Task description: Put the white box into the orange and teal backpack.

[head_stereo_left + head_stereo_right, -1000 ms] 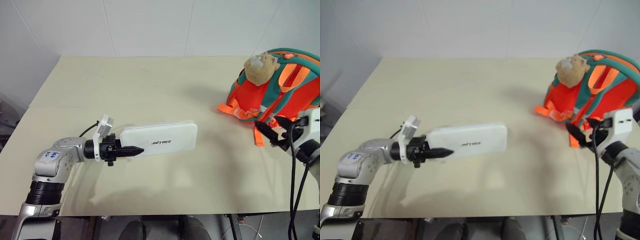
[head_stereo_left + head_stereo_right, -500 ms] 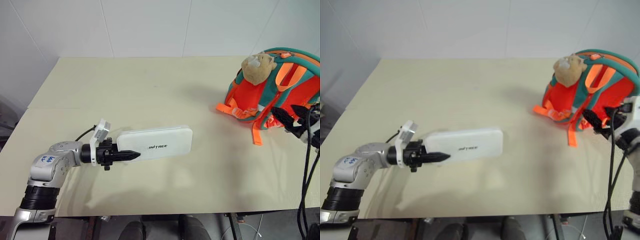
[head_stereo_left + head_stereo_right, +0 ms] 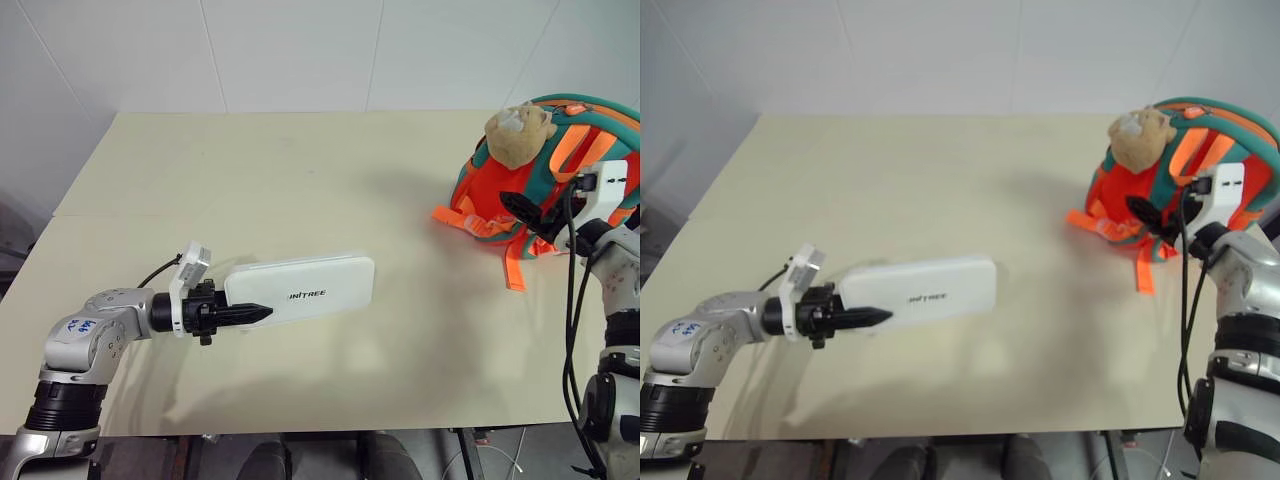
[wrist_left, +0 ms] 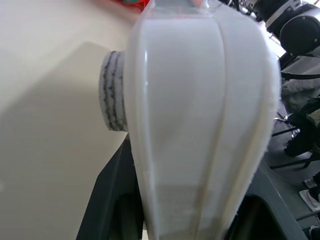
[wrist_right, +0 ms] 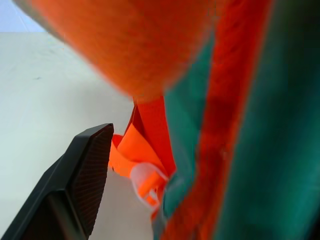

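Near the counter's middle, a little left and to the front, the white box [image 3: 300, 291] is held by one end in the left tool [image 3: 236, 314]. At the right edge, the right tool [image 3: 520, 208] is spread wide, holding nothing, against the orange and teal backpack [image 3: 520, 205]. The box could tip and drop, being gripped so far from its middle.

The left gripper [image 3: 862, 318] clamped one end of the white box [image 3: 918, 291], holding it on its long edge above the beige table [image 3: 940, 190]. At the table's right side stood the orange and teal backpack [image 3: 1180, 170] with its tan plush toy [image 3: 1137, 136]. The right gripper [image 3: 1148, 213] was at the backpack's front, perhaps touching it, fingers apparently spread.
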### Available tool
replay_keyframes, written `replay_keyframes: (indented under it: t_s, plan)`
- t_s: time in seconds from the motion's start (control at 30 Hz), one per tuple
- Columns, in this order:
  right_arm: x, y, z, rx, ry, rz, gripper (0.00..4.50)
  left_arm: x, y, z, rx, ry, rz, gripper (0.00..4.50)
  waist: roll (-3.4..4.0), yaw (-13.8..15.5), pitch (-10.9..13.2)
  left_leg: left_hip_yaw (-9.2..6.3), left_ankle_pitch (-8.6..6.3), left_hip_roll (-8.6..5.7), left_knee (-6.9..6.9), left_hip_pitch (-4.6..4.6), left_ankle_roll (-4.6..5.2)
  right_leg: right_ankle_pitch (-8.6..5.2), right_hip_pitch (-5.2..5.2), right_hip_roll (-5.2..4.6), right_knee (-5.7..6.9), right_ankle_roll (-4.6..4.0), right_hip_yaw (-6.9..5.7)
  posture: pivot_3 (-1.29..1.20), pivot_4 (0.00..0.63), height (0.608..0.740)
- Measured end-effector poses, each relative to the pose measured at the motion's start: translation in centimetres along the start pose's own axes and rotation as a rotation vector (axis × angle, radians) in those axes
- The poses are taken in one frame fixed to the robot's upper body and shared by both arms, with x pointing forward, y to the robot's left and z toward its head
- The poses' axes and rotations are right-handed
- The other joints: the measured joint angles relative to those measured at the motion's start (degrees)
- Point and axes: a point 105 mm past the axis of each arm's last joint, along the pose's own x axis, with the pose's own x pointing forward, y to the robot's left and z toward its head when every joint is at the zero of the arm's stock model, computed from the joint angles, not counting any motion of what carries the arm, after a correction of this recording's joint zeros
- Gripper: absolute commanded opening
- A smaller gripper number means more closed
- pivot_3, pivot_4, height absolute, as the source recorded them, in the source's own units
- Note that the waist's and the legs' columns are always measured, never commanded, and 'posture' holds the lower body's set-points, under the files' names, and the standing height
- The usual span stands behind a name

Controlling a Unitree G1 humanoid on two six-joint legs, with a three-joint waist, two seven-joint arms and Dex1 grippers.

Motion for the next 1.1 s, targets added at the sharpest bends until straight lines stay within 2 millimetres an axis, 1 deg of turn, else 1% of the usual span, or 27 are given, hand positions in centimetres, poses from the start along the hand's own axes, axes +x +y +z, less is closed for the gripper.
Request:
replay_keyframes:
  t_s: [0.13,0.23,0.33,0.4,0.5,0.57,0.67,0.73,0.77,0.8,0.83,0.87,0.9,0.97,1.0,1.1]
  plan:
    - [0.9,0.7,0.1,-0.002,-0.036,0.031,2.59,0.0,0.0,0.1,0.004,-0.002,0.005,1.35,0.01,-0.2,0.0,0.02,0.02,0.00,0.00,0.00,-0.03,0.00,0.00,0.00,0.00,0.01,0.00,0.00,0.150,0.740]
    - [1.1,1.5,0.0,-0.007,-0.036,0.087,1.47,-0.2,-0.2,0.2,0.012,-0.006,0.012,1.35,0.02,-0.6,0.0,0.01,0.04,0.01,-0.01,0.00,-0.07,0.00,0.00,0.00,-0.01,0.01,0.00,0.00,0.150,0.740]
    - [1.2,2.0,-0.1,-0.008,-0.037,0.119,0.60,-0.6,-0.1,0.1,0.010,-0.008,0.029,1.35,0.03,-1.1,0.0,0.01,0.04,0.01,0.00,0.00,-0.08,0.00,0.00,-0.01,0.01,0.01,0.00,0.00,0.150,0.740]
    - [1.2,2.5,0.0,-0.016,-0.033,0.150,0.55,-0.7,0.0,0.0,0.008,-0.008,0.032,1.35,0.04,-1.2,0.0,0.01,0.04,0.01,0.01,0.00,-0.08,0.00,0.00,0.00,0.02,0.01,0.01,0.00,0.150,0.740]
    - [1.6,5.0,0.4,-0.006,-0.020,0.265,0.55,-0.8,0.0,0.1,0.010,-0.011,0.041,1.35,0.09,-1.5,0.1,0.01,0.06,0.08,0.00,0.01,-0.11,0.00,-0.05,0.04,0.10,0.01,0.02,0.00,0.150,0.740]
    - [1.6,7.5,1.1,0.024,-0.018,0.381,0.55,-1.0,0.2,0.2,0.015,-0.011,0.053,1.35,0.09,-1.5,0.1,-0.01,0.08,0.15,-0.01,0.01,-0.15,0.00,-0.08,0.11,0.12,0.00,0.01,0.00,0.150,0.740]
    - [0.6,11.9,2.3,0.107,0.002,0.594,0.55,-1.9,1.0,0.5,0.017,-0.017,0.092,1.35,0.14,-1.3,0.1,-0.05,0.08,0.16,-0.02,0.00,-0.15,0.00,-0.10,0.10,0.14,0.00,0.01,0.00,0.150,0.740]
    - [-0.6,15.1,3.2,0.187,0.023,0.752,0.55,-2.6,1.7,0.9,0.021,-0.026,0.126,1.35,0.15,-1.2,0.1,-0.15,0.05,0.17,-0.03,-0.01,-0.11,0.00,-0.12,0.09,0.13,-0.01,0.01,0.00,0.150,0.740]
    - [-1.6,17.1,3.7,0.241,0.041,0.854,0.55,-3.1,2.1,1.1,0.025,-0.031,0.146,1.35,0.15,-1.2,0.1,-0.24,-0.08,0.18,-0.04,-0.01,0.09,0.00,-0.13,0.07,0.11,-0.01,0.02,0.00,0.150,0.740]
    - [-2.5,18.7,4.1,0.284,0.061,0.937,0.55,-3.4,2.4,1.2,0.028,-0.030,0.160,1.35,0.15,-1.2,0.1,-0.32,-0.12,0.19,-0.05,-0.02,0.15,0.00,-0.14,0.06,0.09,-0.01,0.02,0.00,0.150,0.740]
    - [-3.9,20.8,4.6,0.341,0.089,1.057,0.55,-3.7,2.9,1.4,0.031,-0.031,0.181,1.35,0.15,-1.2,0.1,-0.41,-0.13,0.19,-0.05,-0.02,0.15,0.00,-0.15,0.05,0.08,-0.01,0.02,0.00,0.150,0.740]
    - [-4.5,21.8,4.8,0.365,0.104,1.113,0.55,-3.9,3.1,1.4,0.032,-0.034,0.189,1.35,0.15,-1.2,0.1,-0.47,-0.16,0.19,-0.05,-0.03,0.14,0.00,-0.15,0.04,0.05,-0.01,0.01,0.00,0.150,0.740]
    - [-5.3,22.7,5.0,0.405,0.126,1.169,0.55,-4.1,3.3,1.4,0.033,-0.036,0.195,1.35,0.15,-1.1,0.1,-0.46,-0.18,0.17,-0.04,-0.04,0.14,0.00,-0.15,0.00,0.04,-0.01,0.00,0.00,0.150,0.740]
    - [-6.6,23.5,5.2,0.467,0.172,1.245,0.55,-4.6,3.8,1.3,0.021,-0.040,0.213,1.35,0.15,-1.0,0.1,-0.42,-0.20,0.13,-0.03,-0.07,0.15,0.00,-0.17,-0.08,0.02,-0.01,-0.01,0.00,0.150,0.740]
    - [-7.6,24.0,5.4,0.497,0.208,1.297,0.55,-5.2,4.3,1.2,0.011,-0.040,0.238,1.35,0.14,-1.0,0.1,-0.42,-0.20,0.13,-0.03,-0.11,0.16,0.00,-0.21,-0.09,-0.01,-0.01,-0.04,0.00,0.150,0.740]
    - [-9.4,24.0,5.1,0.509,0.287,1.326,0.55,-6.3,4.8,1.0,0.003,-0.031,0.279,1.35,0.14,-0.3,0.1,-0.37,-0.24,0.12,-0.02,-0.20,0.09,0.00,-0.32,-0.12,-0.02,-0.01,-0.15,0.00,0.150,0.740]
